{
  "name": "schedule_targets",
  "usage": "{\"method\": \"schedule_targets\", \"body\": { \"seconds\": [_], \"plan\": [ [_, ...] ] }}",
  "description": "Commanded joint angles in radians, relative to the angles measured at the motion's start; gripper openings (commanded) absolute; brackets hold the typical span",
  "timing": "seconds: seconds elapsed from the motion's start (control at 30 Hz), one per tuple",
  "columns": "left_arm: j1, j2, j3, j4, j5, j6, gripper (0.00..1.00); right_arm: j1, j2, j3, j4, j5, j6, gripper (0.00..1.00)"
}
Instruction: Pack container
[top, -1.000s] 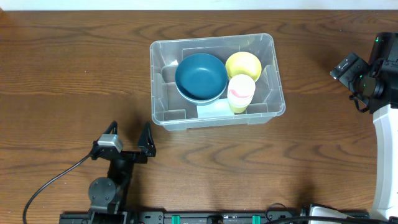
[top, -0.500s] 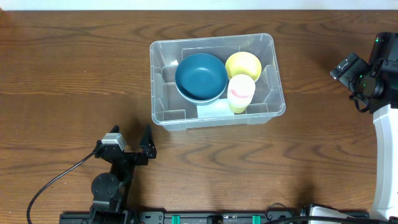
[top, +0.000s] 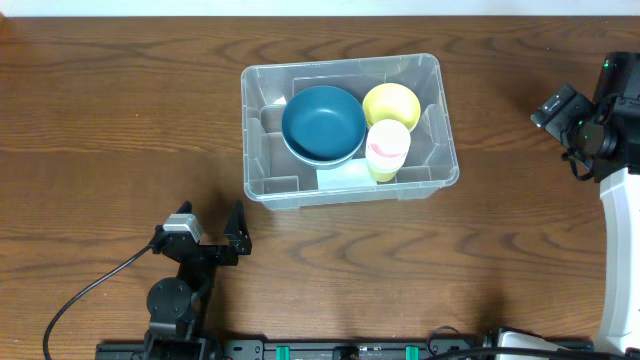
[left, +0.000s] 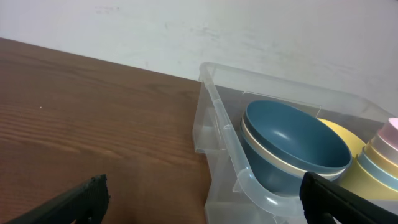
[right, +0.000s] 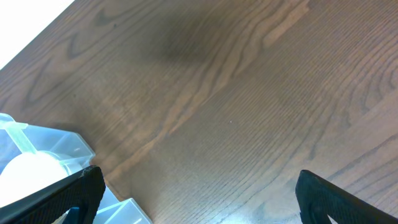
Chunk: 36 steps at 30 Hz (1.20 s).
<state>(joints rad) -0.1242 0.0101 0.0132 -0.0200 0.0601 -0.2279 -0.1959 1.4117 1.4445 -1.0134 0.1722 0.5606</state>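
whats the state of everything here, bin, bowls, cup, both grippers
container, upright, no lid, holding bowls and a cup
blue bowl, upright inside, nested in a second bowl
yellow bowl, upright inside, beside the blue one
pale cup, inside, next to the yellow bowl
left gripper, open, empty
right gripper, open, empty, above the table

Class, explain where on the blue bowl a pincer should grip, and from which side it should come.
Probably the rim, from above, on the side away from the yellow bowl. The blue bowl sits mouth up inside the bin, whose walls block a sideways approach, and that side has free room.
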Motion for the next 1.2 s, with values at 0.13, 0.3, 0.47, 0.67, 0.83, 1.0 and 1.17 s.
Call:
{"method": "schedule_targets", "body": {
  "seconds": [0.13,0.3,0.47,0.67,0.83,1.0,1.17],
  "plan": [
    [0.006,-0.006,-0.009,-0.047,-0.003,0.021,0.98,-0.006,0.002,0.005,-0.001,0.003,0.008,0.99],
    [0.006,-0.006,-0.009,-0.047,-0.003,0.021,0.98,-0.006,0.002,0.005,-0.001,0.003,0.008,0.99],
    [0.006,-0.006,-0.009,-0.047,-0.003,0.021,0.98,0.031,-0.068,0.004,-0.001,0.003,0.008,0.99],
    [0.006,-0.006,-0.009,-0.047,-0.003,0.021,0.98,0.168,-0.24,-0.025,0.0,0.003,0.008,0.99],
    [0.006,-0.006,-0.009,-0.047,-0.003,0.021,0.98,0.289,-0.42,-0.109,0.0,0.003,0.008,0.99],
    [0.006,-0.006,-0.009,-0.047,-0.003,0.021,0.98,0.309,-0.644,-0.311,0.008,-0.02,0.008,0.99],
    [0.006,-0.006,-0.009,-0.047,-0.003,0.021,0.98,0.304,-0.861,-0.575,0.032,-0.071,0.008,0.99]
  ]
}}
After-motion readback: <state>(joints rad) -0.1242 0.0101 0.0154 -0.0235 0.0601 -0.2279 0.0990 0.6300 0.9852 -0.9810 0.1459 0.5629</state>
